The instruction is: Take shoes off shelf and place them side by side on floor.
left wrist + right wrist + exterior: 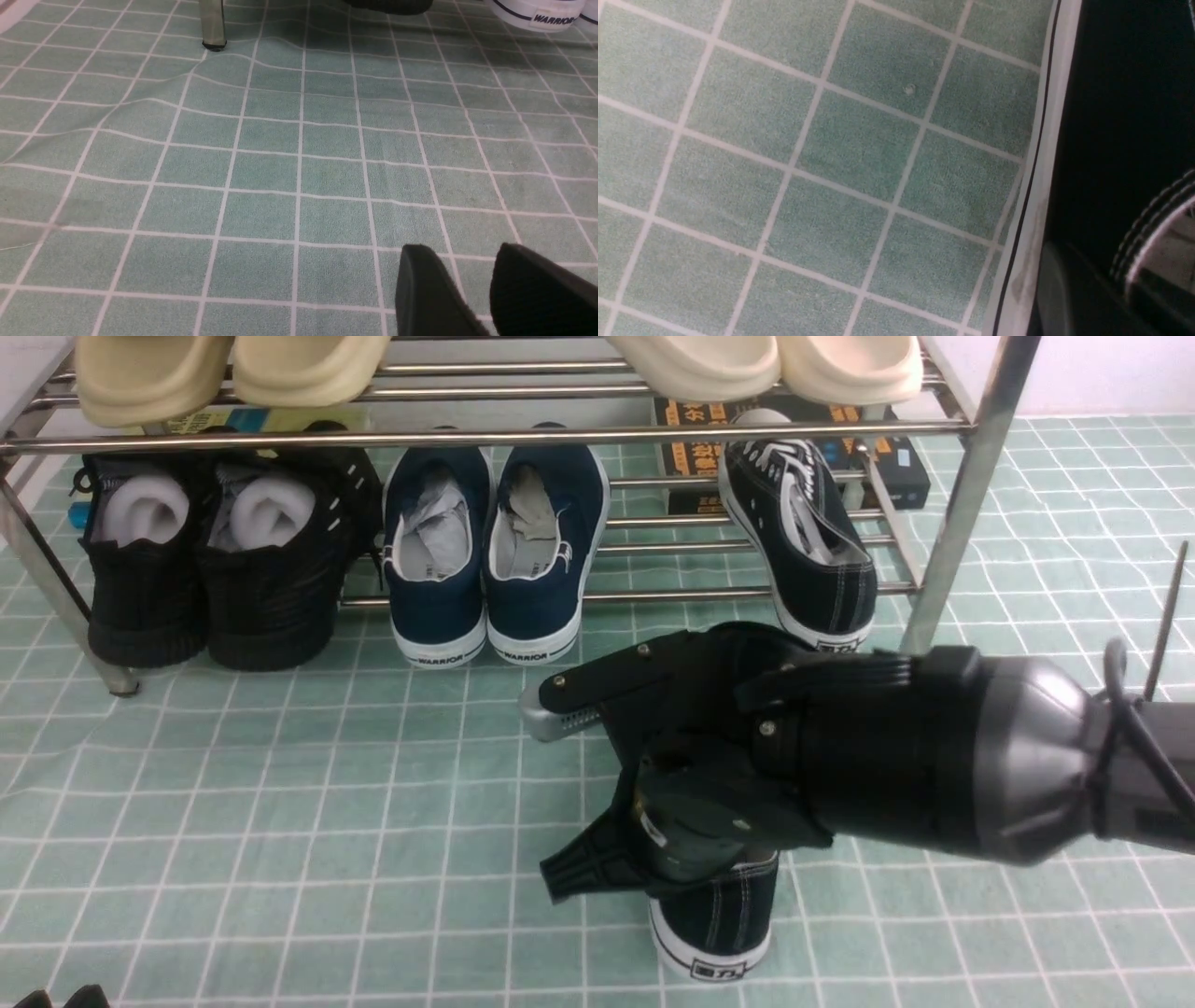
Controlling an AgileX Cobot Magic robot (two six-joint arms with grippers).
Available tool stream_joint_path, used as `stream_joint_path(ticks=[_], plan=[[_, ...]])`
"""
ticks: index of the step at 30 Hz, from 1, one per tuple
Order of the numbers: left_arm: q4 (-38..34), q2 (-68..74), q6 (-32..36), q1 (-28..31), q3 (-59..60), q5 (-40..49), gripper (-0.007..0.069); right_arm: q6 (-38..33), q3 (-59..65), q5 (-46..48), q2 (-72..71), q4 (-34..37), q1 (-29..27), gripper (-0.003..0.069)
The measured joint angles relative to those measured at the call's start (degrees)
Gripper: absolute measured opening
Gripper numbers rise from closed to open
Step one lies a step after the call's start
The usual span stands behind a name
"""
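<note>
Green gridded floor (280, 784) bears a sneaker (719, 933) pinched by the right end effector (674, 855); left end effector (460, 268) spread.

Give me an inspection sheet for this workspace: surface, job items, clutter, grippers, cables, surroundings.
Surface: floor, green gridded cloth, wrinkled near the shelf leg.
Job's things: placed sneaker upright on the floor; shelved sneaker on the lower tier.
Clutter: navy slip-ons and black knit shoes on the lower tier; cream slippers on top.
Grippers: right gripper shut on the placed sneaker's collar; left gripper open, empty, low over the floor.
Cables: black cable looped on the right arm.
Surroundings: printed boxes behind the shelf.
</note>
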Motion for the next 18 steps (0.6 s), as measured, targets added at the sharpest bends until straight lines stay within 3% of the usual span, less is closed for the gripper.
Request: stream_joint_path(ticks=[8,15,18], plan=[[0.00,0.00,0.00,0.00,0.00,0.00,0.0243,1.41,0.00,-3.17,0.11,0.48,0.00,0.0078],[0.00,0.00,0.00,0.00,0.00,0.00,0.0243,1.05,-0.35,-2.71,-0.54,1.19,0.00,0.0252],[0.00,0.00,0.00,0.00,0.00,0.00,0.0243,-2.62,-1.31,0.58,-2.05,1.24,0.00,0.0277]])
